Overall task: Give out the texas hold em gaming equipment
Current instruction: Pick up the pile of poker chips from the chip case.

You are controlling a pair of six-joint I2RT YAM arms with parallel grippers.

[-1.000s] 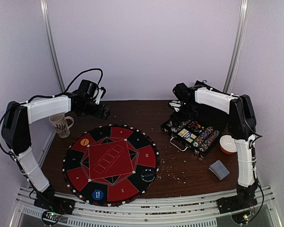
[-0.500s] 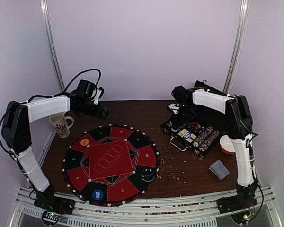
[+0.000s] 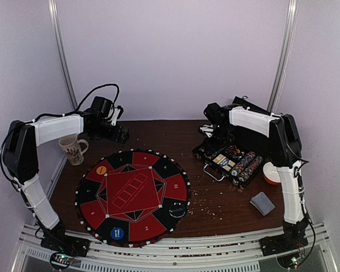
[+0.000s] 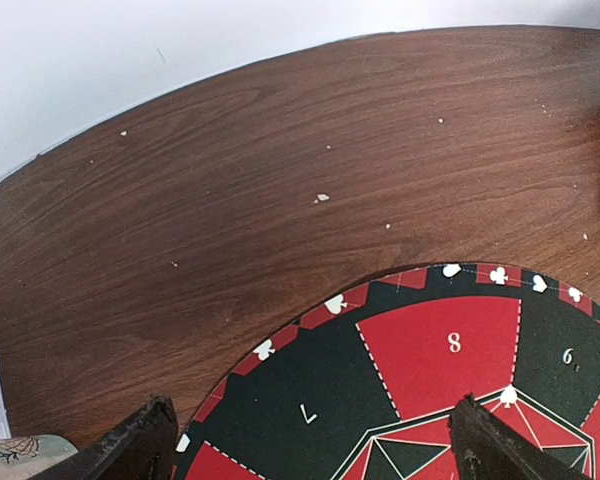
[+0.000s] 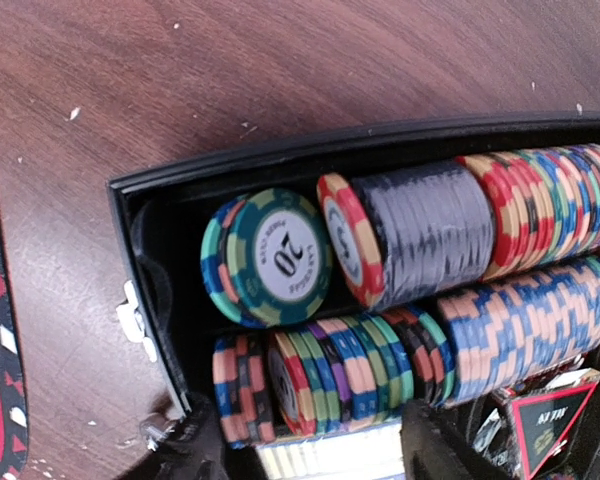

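**Hazard: Chip Spill at the Case**

The right end effector [image 5: 310,445] is spread wide, grasping nothing. The poker chips [image 5: 420,290] lie just ahead of it, packed in rows inside the black case [image 5: 280,150]. One green chip [image 5: 277,257] stands loose at a row's end (likely to topple). An off-centre closure could catch the case wall or scatter chips onto the surface [image 5: 230,70]. The left end effector [image 4: 310,440], also released, hovers above the mat [image 4: 430,350].
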